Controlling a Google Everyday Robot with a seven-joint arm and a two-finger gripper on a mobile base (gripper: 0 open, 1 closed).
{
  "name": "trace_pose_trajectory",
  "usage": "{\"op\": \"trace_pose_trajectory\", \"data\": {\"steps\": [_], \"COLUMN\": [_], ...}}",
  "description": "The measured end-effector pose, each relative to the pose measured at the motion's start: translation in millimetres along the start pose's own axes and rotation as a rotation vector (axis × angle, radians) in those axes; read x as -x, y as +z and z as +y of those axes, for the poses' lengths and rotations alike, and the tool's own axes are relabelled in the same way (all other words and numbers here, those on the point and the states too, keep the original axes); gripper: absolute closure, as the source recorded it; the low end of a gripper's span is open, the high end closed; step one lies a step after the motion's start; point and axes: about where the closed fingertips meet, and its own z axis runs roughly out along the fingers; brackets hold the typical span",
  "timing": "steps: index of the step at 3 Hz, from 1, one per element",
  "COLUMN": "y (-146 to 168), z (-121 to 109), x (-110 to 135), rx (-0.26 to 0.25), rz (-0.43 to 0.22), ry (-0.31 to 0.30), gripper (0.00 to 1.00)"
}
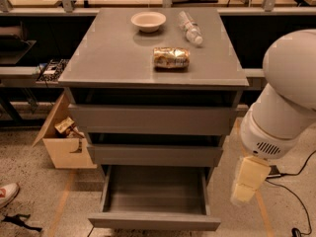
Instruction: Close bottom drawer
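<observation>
Fig. Grey three-drawer cabinet (113,58) seen from front and above, robot arm (286,102) at right.

(a) Bottom drawer (154,221): lowest and narrowest of the three, pulled out toward the near side. Its flat front strip lies nearest the camera, and the grey box interior is in view behind it.

(b) Mid drawer (154,155) and top drawer (150,120): stacked above (a), each wider than the one below, w/ a dark gap over each front.

(c) Cabinet top: bowl (148,20) at far centre; clear bottle (190,27) lying on its side just right of the bowl; snack bag (171,58) nearer, approx. centre, apart from both.

(d) Gripper (244,194): cream-coloured, hanging down from the white arm housing, right of the cabinet and near the right side of (a), not touching it. Open or closed: cannot tell.

(e) Floor, left: open cardboard box (61,142) against the cabinet's left side; shoe (7,194) at far-left edge. Floor, right: black cable (296,201) running past the arm.
</observation>
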Motion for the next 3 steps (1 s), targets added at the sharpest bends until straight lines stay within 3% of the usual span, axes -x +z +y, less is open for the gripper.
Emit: {"op": "trace_pose_trajectory", "data": {"steps": [1,2,3], "y": [-2,33,130], "z": [-1,1,12], "x": [1,-2,-13], "rx": [-0.003,0.030,0.142], "rz": [-0.003,0.026,0.055], "ry": [0.000,0.050,0.194], "gripper": [0.00,0.00,0.00]}}
